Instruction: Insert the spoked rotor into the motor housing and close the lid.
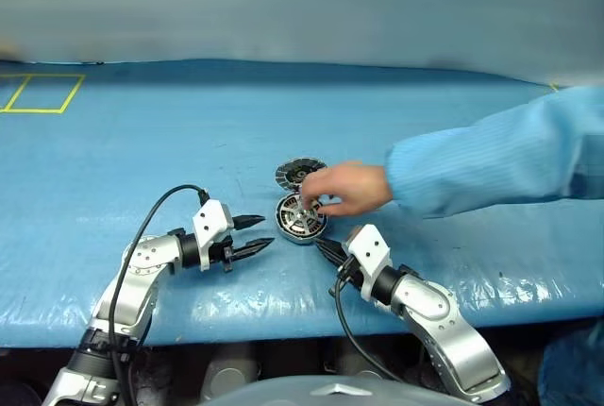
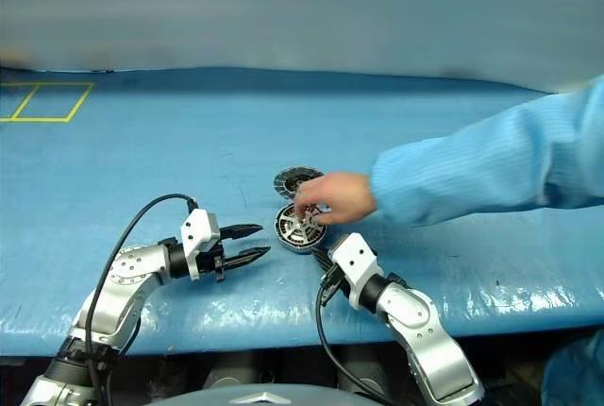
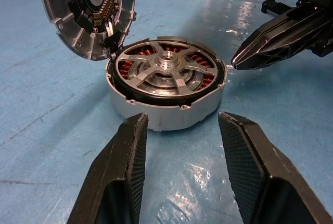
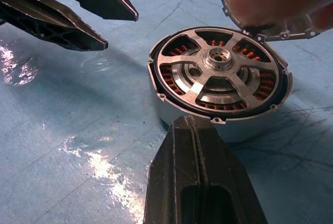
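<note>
- Motor housing (image 3: 166, 99) resting on blue table cover (image 1: 142, 151), taken as the landmark for all else.
- Spoked rotor (image 4: 218, 70) seated inside the housing, silver spokes lying over copper-brown windings.
- Lid (image 3: 86, 13) swung up and open, joined to the housing at its far edge, segmented inner face and dark hub showing.
- Person's hand (image 1: 344, 189) in a light-blue sleeve (image 1: 500, 156), reaching in from the right side, fingers at the far rim of the housing and the lid hinge.
- Left gripper (image 1: 260, 234) just beside the housing on its left, pointing at it, fingers apart with nothing between them, not touching the case.
- Right gripper (image 1: 326, 250) just beside the housing at its near right edge, fingers pressed together, empty; tip close to the case wall, contact not clear.
- Yellow taped rectangle (image 1: 42, 93) well apart from the housing, at the far left of the cover.
</note>
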